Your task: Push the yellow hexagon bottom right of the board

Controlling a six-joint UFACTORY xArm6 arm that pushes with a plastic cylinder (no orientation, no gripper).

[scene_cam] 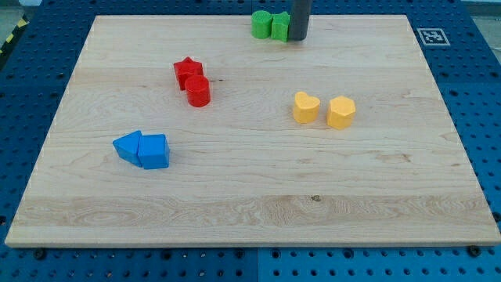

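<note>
The yellow hexagon (341, 112) sits right of the board's centre, with a yellow heart-shaped block (305, 107) just to its left, a small gap between them. My tip (299, 37) is the lower end of the dark rod at the view's top centre. It stands against the right side of the green blocks, well above and left of the yellow hexagon.
Two green blocks (270, 24) sit together at the top edge. A red star (188, 72) and a red cylinder (198, 91) touch at upper left. Two blue blocks (142, 149) touch at lower left. The wooden board (250, 211) lies on a blue pegboard.
</note>
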